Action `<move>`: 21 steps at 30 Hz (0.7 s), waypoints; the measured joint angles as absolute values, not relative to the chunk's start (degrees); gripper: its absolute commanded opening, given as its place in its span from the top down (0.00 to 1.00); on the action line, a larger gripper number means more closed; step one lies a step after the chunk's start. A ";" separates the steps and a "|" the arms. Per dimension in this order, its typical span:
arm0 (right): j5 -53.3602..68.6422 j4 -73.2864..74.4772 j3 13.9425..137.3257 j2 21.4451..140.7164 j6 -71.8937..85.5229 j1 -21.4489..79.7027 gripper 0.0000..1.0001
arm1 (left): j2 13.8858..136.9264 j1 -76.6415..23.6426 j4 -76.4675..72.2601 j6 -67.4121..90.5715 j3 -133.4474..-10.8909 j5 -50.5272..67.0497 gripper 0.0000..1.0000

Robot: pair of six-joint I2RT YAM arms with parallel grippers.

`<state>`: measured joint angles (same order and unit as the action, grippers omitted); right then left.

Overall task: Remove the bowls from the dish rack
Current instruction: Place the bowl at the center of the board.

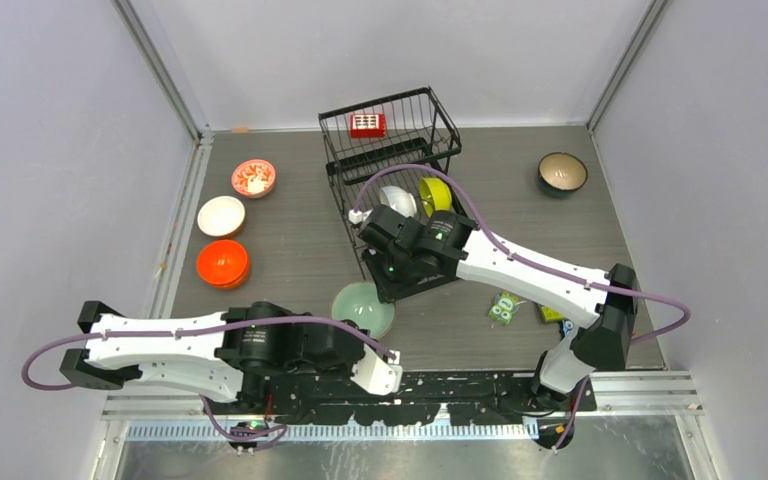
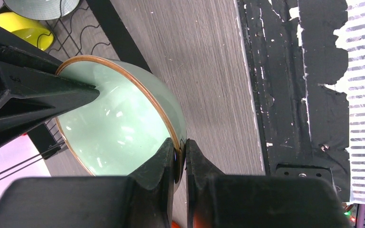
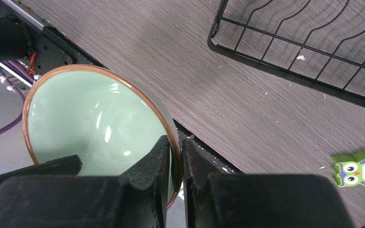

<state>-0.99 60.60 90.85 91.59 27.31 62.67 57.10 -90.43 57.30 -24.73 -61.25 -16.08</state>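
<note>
- The left fingers (image 2: 172, 156), nearest the arm bases, are closed to a narrow gap on the 6 o'clock rim of the mint bowl (image 2: 119, 128).
- The mint bowl sits at the worktop's (image 1: 290, 250) near edge, at 6 o'clock from the rack. It looks lifted, but I cannot tell for sure.
- Its mouth faces up toward the overhead camera and seems a little tilted. It is round and has no long axis; the line between the two grips runs about 7 to 1.
- The right fingers (image 3: 167, 151) are pinched narrow on the 1 to 2 o'clock rim. Both arms hold the bowl, which I read as a hand-over.
- The rack (image 1: 390, 150), at 12 o'clock, holds a yellow bowl (image 1: 436, 195) and a pale bowl (image 1: 397, 200). Both stand on edge.
- Already out at 9 to 10 o'clock are the orange bowl (image 1: 223, 263), white bowl (image 1: 221, 215) and red-patterned bowl (image 1: 253, 177).
- The dark bowl (image 1: 562, 172) is out at 2 o'clock.
- I judge the task past halfway: one bowl is in transit and two that I can see remain.
</note>
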 measured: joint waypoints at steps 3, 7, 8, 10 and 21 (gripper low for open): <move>-0.97 60.60 90.85 91.53 27.33 62.67 0.99 | 57.10 -90.54 57.28 -24.53 -61.23 -16.53 0.59; -1.93 60.82 90.19 91.48 27.57 62.78 0.99 | 57.10 -90.70 55.75 -23.75 -61.25 -19.70 0.31; -2.11 60.93 89.71 91.46 27.62 62.78 0.99 | 57.10 -90.70 55.42 -23.33 -61.23 -20.53 0.26; -2.48 60.99 89.06 91.39 27.66 62.83 0.99 | 57.10 -90.70 54.74 -22.70 -61.25 -22.02 0.01; -8.56 60.53 84.60 84.90 29.19 62.92 0.99 | 54.22 -90.70 49.91 -17.72 -63.02 -27.44 0.00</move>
<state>-8.56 60.53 84.60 84.90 29.19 62.92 54.22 -90.70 49.91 -17.72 -63.02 -27.44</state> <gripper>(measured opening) 0.170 0.994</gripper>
